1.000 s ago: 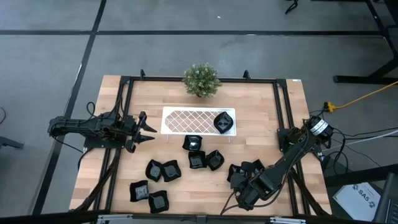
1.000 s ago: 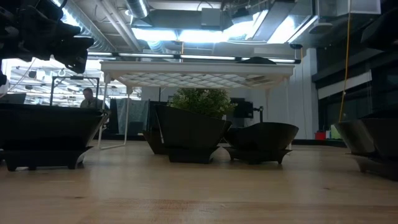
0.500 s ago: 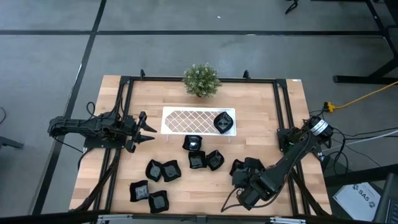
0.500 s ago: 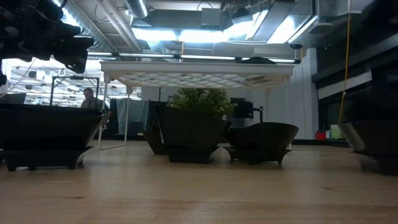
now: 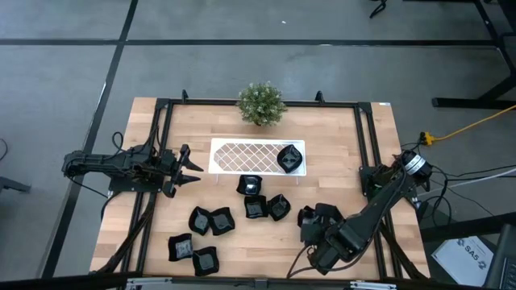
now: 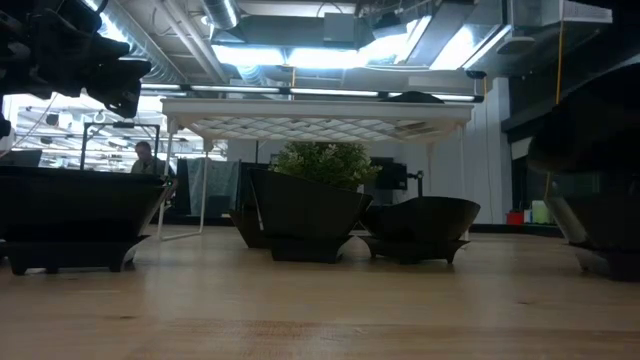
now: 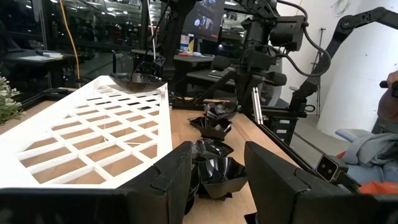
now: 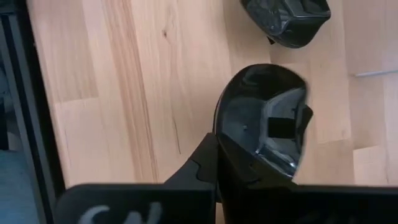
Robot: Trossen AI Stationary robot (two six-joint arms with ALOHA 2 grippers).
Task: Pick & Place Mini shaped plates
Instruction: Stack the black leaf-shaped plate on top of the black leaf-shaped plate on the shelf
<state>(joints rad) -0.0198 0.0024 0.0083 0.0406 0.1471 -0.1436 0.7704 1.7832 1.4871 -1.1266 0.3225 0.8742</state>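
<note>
Your right gripper (image 5: 309,223) has its jaws clenched on one mini plate (image 8: 264,118) at the near right of the desk (image 5: 339,153), while the left gripper (image 5: 193,167) waits with jaws released at the left side, level with the tray. Working down in size around you: the desk carries a black frame (image 5: 364,137) along its edges, the long white lattice tray (image 5: 242,155) stands on legs at the centre, and the potted plant (image 5: 260,103) sits just behind it at the far edge. One dish (image 5: 289,158) rests on the tray's right end; three more plates (image 5: 264,201) cluster in front of the tray, four (image 5: 205,234) lie scattered at the near left, and a couple (image 5: 329,214) crowd right beside your right gripper, so that neighbourhood is tight. Compared with a second ago, the right arm has shifted slightly toward the right and its jaws have stayed closed; in the low view a dark mass (image 6: 590,130) now hangs at the right edge above the plate (image 6: 605,225) there, where before there was only background. The left arm, tray and other plates have not moved. Only the right wrist view shows you the grip itself: the dish is held tilted above bare wood, with another plate (image 8: 287,22) lying apart beyond it. The left wrist view shows the released fingers (image 7: 270,180) and the tray's dish from the side (image 7: 138,81).
</note>
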